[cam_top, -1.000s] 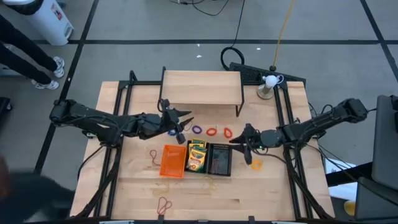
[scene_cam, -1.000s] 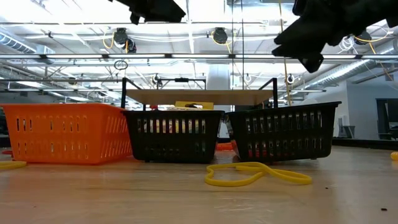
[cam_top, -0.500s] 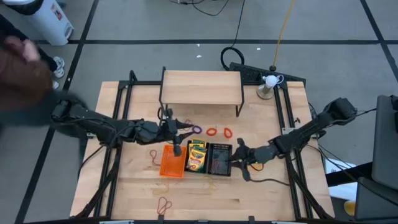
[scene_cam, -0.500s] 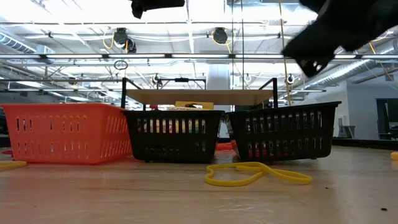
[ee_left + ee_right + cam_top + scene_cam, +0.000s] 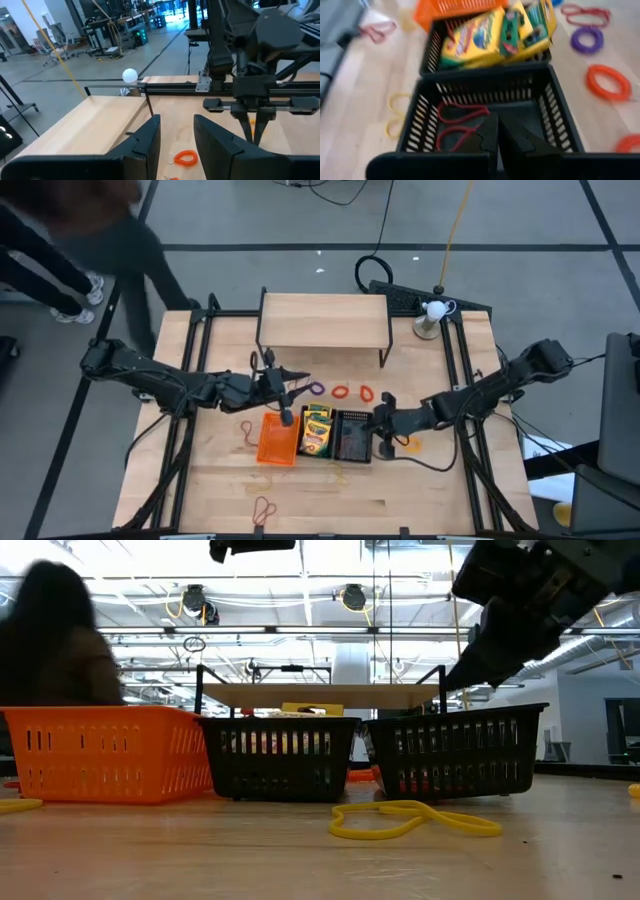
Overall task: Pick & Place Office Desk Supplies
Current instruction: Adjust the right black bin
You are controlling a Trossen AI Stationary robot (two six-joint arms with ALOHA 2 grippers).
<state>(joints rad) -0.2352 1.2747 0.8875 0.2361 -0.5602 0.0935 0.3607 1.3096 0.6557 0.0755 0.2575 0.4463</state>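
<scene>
1. Three mesh trays sit side by side mid-table: orange tray (image 5: 278,438) on the left, black tray w/ crayon boxes (image 5: 317,431) in the middle, second black tray (image 5: 353,435) on the right.
2. Crayon boxes (image 5: 492,34) fill the middle tray, yellow-and-green, lying tilted on each other.
3. Right black tray holds a red rubber band (image 5: 455,122) on its floor.
4. Right gripper (image 5: 385,438) is at the right edge of that black tray; fingers pressed together, nothing seen between them. In the low view it hangs above the tray's rim (image 5: 500,640).
5. Left gripper (image 5: 290,395) hovers just far of the orange tray, fingers (image 5: 145,145) partly apart, nothing seen held.
6. Loose bands on the table far of the trays: purple band (image 5: 317,389), orange band (image 5: 342,393), red band (image 5: 366,393).
7. Yellow band (image 5: 410,819) lies on the table near side of the trays, close to the low cam.
8. Another yellow band (image 5: 411,445) lies right of the right gripper.
9. Red band loop (image 5: 263,508) near the table's near edge, well apart from the trays; a red band (image 5: 245,430) sits just left of the orange tray.
10. Wooden shelf (image 5: 324,320) stands at the far side of the table.
11. A person (image 5: 55,645) shows blurred at the far-left, beyond the table.
</scene>
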